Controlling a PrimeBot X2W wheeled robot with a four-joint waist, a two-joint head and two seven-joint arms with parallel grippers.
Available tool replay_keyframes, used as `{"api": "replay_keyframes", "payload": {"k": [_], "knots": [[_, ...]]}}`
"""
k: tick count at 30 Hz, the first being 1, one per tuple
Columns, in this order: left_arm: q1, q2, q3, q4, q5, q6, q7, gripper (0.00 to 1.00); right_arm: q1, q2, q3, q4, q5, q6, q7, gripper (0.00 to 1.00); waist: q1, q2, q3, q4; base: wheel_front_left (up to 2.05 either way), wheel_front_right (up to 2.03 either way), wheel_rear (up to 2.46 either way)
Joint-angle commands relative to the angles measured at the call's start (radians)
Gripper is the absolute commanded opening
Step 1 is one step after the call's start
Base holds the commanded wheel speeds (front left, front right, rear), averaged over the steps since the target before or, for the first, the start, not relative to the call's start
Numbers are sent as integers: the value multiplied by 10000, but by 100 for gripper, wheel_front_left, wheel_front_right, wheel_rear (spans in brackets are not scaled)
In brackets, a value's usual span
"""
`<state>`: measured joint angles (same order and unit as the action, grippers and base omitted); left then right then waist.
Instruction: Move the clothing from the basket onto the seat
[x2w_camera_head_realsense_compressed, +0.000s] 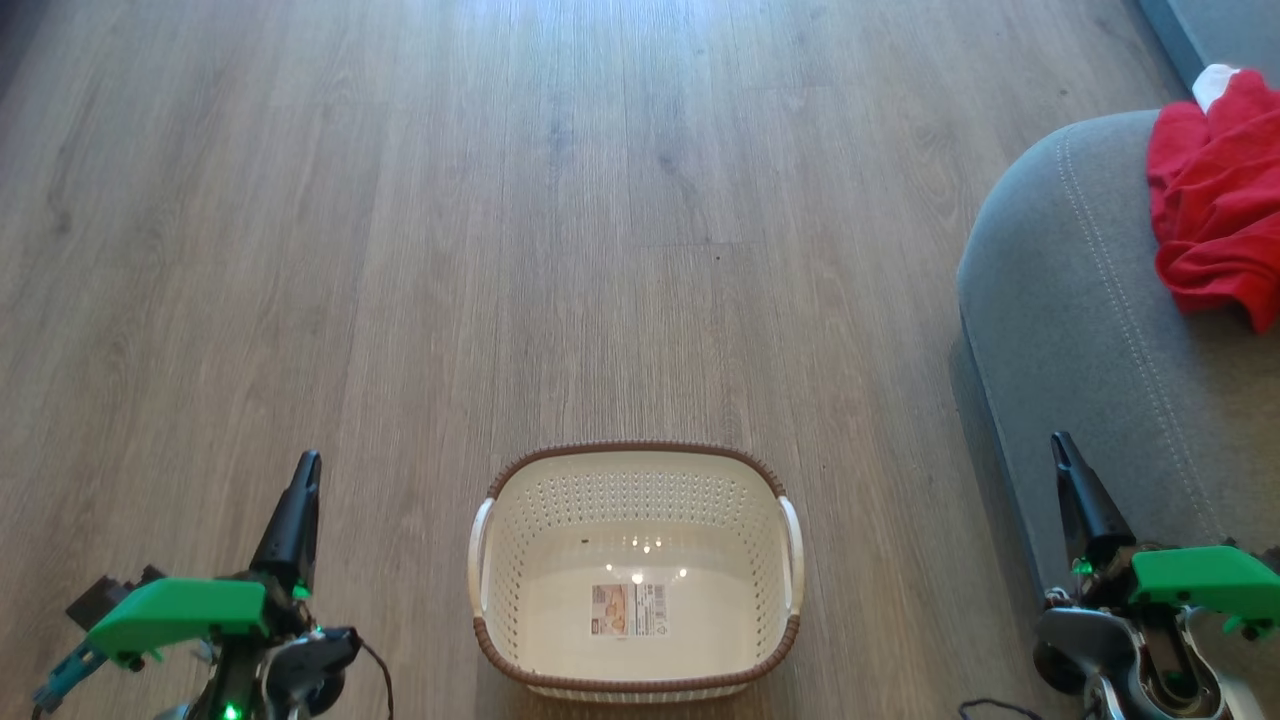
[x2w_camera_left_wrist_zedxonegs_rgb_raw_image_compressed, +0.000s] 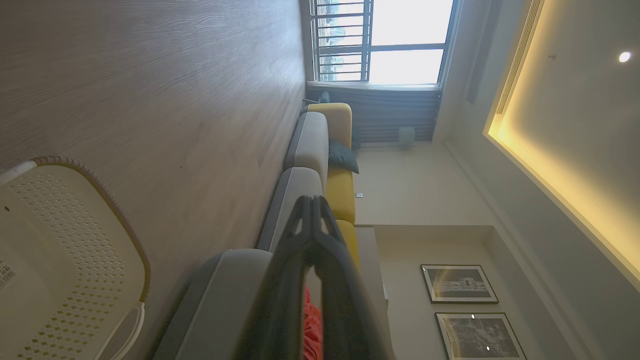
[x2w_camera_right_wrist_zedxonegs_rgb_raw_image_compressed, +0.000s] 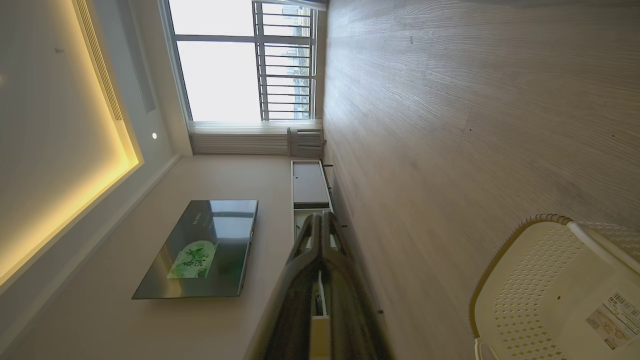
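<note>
Left tool (x2w_camera_head_realsense_compressed: 309, 465) and right tool (x2w_camera_head_realsense_compressed: 1061, 445) are both closed, holding nothing. Red clothing (x2w_camera_head_realsense_compressed: 1215, 200) lies on the grey seat (x2w_camera_head_realsense_compressed: 1080, 330); the basket (x2w_camera_head_realsense_compressed: 640, 495) on the floor (x2w_camera_head_realsense_compressed: 400, 250) is empty. The task seems finished, so no further grasp seems needed.

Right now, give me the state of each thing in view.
basket: upright on the floor, empty.
clothing: heaped on the seat.
left gripper: shut, holding nothing.
right gripper: shut, holding nothing.
television: switched on, showing a picture.
</note>
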<state>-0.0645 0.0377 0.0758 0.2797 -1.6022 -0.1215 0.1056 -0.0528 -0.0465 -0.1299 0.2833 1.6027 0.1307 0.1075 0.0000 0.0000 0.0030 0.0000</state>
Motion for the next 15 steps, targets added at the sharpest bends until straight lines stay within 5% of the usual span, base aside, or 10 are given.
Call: {"api": "replay_keyframes", "payload": {"k": [1,15], "knots": [[-437,125,380,-341,-64,-92,77,0,-552,-37,159,-385,57,0,59,0,0,0,1,0,0,0,0],[-437,125,380,-342,-64,-92,77,0,-552,-37,160,-385,58,0,58,0,0,0,1,0,0,0,0]]}}
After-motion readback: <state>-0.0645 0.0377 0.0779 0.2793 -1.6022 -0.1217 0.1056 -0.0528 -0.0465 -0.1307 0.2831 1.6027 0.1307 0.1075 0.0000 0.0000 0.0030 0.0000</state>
